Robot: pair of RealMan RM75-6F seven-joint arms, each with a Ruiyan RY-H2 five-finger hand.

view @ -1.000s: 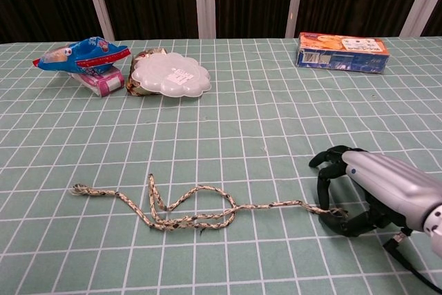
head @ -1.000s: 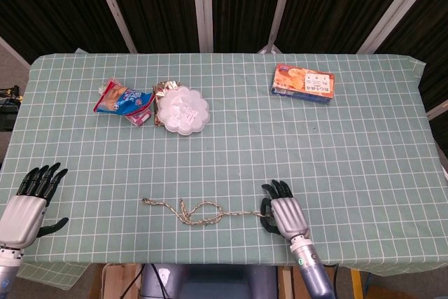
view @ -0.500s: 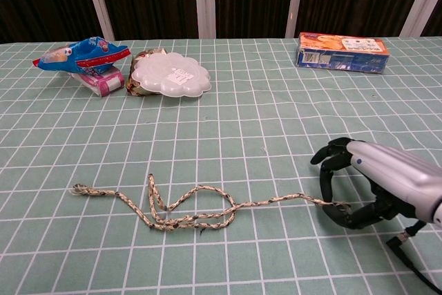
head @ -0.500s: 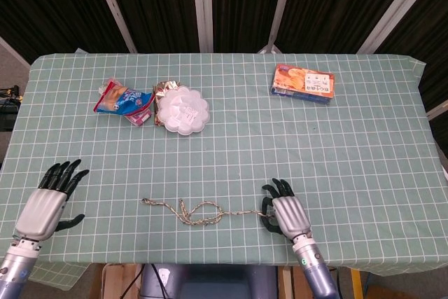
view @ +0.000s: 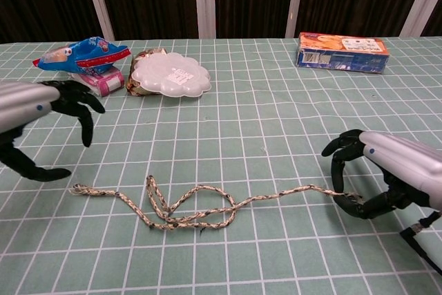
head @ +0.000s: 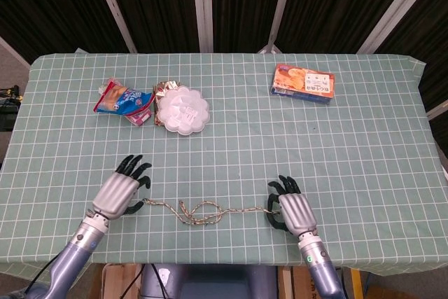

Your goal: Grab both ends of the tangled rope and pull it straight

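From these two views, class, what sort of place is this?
Probably a robot test bench: a checked cloth table, dark panels behind, and staged props, namely a rope and snack box.

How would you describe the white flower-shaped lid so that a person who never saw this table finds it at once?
Look at the back part of the green checked tablecloth, left of centre. There, right of the blue snack bag, lies the white lid. Its scalloped, flower-like edge and plain white colour set it apart from the colourful packets beside it.
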